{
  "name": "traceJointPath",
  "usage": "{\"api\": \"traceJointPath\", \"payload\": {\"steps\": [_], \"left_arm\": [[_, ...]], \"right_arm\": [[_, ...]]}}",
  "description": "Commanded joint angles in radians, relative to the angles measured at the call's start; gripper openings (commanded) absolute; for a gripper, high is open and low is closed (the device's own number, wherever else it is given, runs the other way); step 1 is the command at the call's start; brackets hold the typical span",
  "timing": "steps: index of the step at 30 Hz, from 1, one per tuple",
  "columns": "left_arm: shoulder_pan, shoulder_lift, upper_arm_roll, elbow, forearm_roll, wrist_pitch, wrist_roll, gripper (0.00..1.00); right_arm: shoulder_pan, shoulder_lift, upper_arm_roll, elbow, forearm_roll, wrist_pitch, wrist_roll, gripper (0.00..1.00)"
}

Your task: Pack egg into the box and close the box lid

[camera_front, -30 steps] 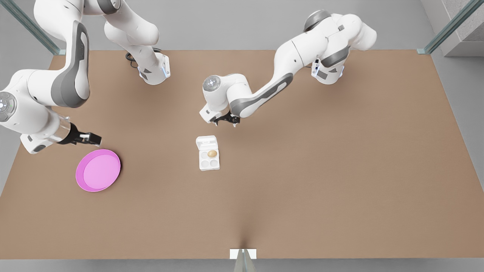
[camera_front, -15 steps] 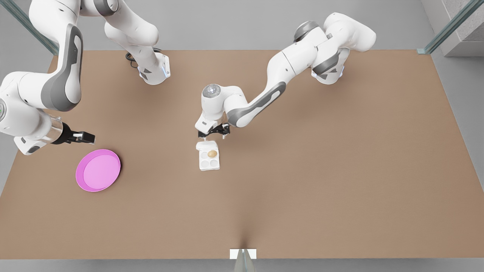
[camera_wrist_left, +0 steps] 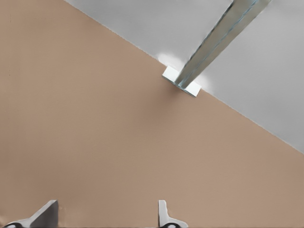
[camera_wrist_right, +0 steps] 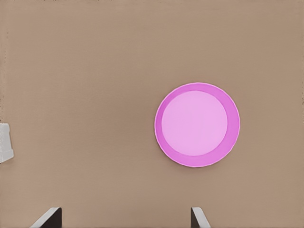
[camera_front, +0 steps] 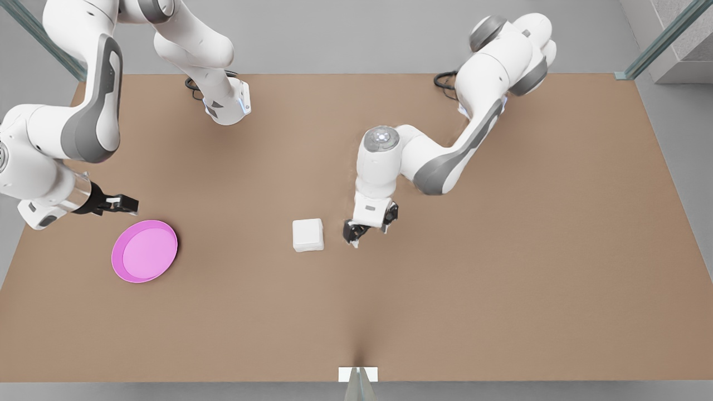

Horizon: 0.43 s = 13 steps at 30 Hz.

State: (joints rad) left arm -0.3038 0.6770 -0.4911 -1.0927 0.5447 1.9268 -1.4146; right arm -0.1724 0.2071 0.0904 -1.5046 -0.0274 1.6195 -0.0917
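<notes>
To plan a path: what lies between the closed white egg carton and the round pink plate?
Nothing: only bare brown table, as the front view shows.

Two white Franka arms, rounded glossy links with grey inset panels and joint caps. Black cables coil at both bases. Black two-finger grippers on white hand blocks; pale grey fingertips in wrist views.

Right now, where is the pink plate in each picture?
Front view: plate on the table at the front view's left, near the right arm's fingers.
Right wrist view: plate seen whole from above.
Left wrist view: faces the table's edge and a metal post.
Shared landmark: the white box, its edge also in the right wrist view.
</notes>
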Motion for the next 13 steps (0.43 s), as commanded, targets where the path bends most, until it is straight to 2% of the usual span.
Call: {"api": "traceJointPath", "payload": {"steps": [1, 3, 4, 5, 6, 7, 8, 13], "left_arm": [[0.141, -0.042, -0.004, -0.001, -0.014, -0.328, 0.675, 1.00], [0.287, -0.068, -0.006, -0.001, -0.017, -0.360, 0.810, 1.00], [0.229, -0.086, 0.188, 0.014, -0.203, -0.402, 1.133, 1.00], [0.155, -0.266, 0.502, -0.081, -0.624, -0.448, 1.289, 1.00], [0.179, -0.456, 0.477, -0.316, -0.615, -0.363, 1.287, 1.00], [0.181, -0.617, 0.477, -0.576, -0.588, -0.186, 1.283, 1.00], [0.181, -0.580, 0.477, -0.532, -0.569, -0.184, 1.283, 1.00], [0.169, -0.590, 0.457, -0.538, -0.568, -0.209, 1.277, 1.00]], "right_arm": [[-0.002, 0.000, 0.002, 0.000, 0.000, 0.043, -0.028, 1.00], [0.001, 0.003, 0.002, 0.001, 0.000, 0.046, -0.026, 1.00], [-0.001, 0.003, 0.002, 0.000, 0.001, 0.045, -0.026, 1.00], [0.002, 0.003, 0.002, 0.000, 0.001, 0.043, -0.026, 1.00], [0.002, 0.005, 0.002, 0.000, 0.001, 0.043, -0.026, 1.00], [0.002, 0.005, 0.002, 0.001, 0.001, 0.043, -0.026, 1.00], [0.001, 0.005, 0.002, 0.001, 0.001, 0.045, -0.026, 1.00], [0.002, 0.005, 0.002, 0.000, 0.001, 0.043, -0.026, 1.00]]}}
